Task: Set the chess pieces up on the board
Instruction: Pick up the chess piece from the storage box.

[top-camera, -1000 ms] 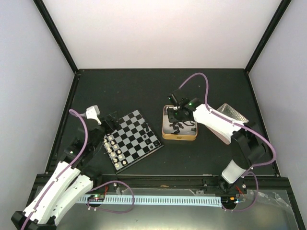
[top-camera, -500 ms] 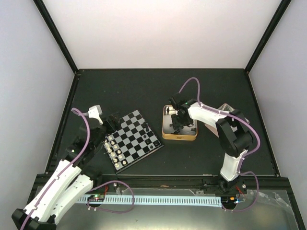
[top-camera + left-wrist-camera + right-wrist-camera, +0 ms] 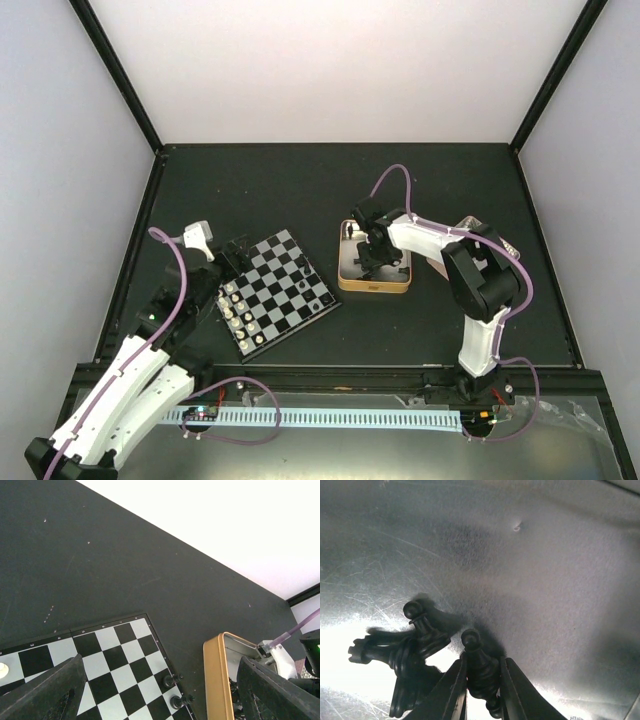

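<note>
One black piece (image 3: 476, 662), round-headed with a ringed stem, is clamped between the two fingers of the right gripper (image 3: 481, 685), down inside the tin (image 3: 375, 288). Just to its left, at least two more black chess pieces (image 3: 402, 652) lie tumbled together on the tin's floor. That floor is bare, scratched metal with one small dent. The tin's outer wall is gold, with rounded corners.

The board (image 3: 285, 300), in black and pale checks, lies apart to the tin's left, set askew. Two black pieces (image 3: 175, 690) stand on its edge squares nearest the tin. Cream pieces (image 3: 237, 312) line its near-left side, too small to count. The left gripper (image 3: 236, 254) hovers at the board's far-left corner, jaws wide apart, holding nothing.
</note>
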`<action>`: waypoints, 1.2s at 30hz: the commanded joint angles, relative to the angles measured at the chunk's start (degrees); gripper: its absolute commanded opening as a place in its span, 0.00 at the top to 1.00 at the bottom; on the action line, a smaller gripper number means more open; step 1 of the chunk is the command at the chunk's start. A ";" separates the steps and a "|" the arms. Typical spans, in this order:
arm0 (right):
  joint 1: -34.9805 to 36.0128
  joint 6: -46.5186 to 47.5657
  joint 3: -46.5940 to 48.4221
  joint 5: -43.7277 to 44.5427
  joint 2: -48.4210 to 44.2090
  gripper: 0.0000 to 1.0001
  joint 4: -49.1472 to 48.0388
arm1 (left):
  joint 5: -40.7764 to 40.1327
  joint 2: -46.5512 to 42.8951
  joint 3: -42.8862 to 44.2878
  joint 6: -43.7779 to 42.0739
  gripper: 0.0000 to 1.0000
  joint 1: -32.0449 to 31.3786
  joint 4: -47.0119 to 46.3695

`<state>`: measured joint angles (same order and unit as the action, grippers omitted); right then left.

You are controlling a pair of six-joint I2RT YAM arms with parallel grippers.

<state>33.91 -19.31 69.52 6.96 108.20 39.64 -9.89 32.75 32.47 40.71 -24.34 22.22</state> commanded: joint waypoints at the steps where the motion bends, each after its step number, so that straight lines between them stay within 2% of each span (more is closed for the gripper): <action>1: -0.89 0.99 0.45 -0.37 0.69 0.83 -1.83 | 0.54 -0.09 -0.04 0.25 0.16 0.43 -1.19; 9: -1.74 2.73 0.26 -1.01 -0.83 0.87 -3.85 | 2.80 0.42 0.16 -0.29 0.15 0.43 -2.10; 11: -1.74 3.22 -0.53 -0.86 -3.38 0.87 -5.52 | 7.27 0.55 -0.17 -2.41 0.14 0.43 -5.66; 13: -1.74 3.14 -1.98 -0.23 -7.18 0.87 -7.92 | 15.39 1.01 -1.54 -5.24 0.14 0.43 -11.93; 16: -1.74 4.00 -5.58 -1.82 -13.69 0.87 -13.16 | 22.63 2.31 -2.78 -5.13 0.14 0.43 -17.64; 20: -1.74 5.14 -8.79 -7.20 -19.82 0.87 -18.92 | 28.05 5.54 -1.66 -3.51 0.13 0.48 -21.23; 28: -1.42 6.89 -14.90 -24.67 -28.81 0.87 -29.43 | 42.11 17.67 5.73 2.54 0.14 0.43 -22.34; 32: -0.59 8.06 -17.03 -30.78 -31.53 0.87 -32.14 | 50.33 25.71 9.61 7.11 0.20 -0.10 -26.15; 36: 0.99 9.62 -16.48 -33.57 -31.45 0.87 -31.81 | 53.90 33.34 13.52 8.66 0.27 -0.75 -27.16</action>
<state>33.41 -12.23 52.73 -20.21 77.47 11.31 36.01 60.51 41.10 45.91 -24.49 -1.43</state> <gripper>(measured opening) 0.131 0.757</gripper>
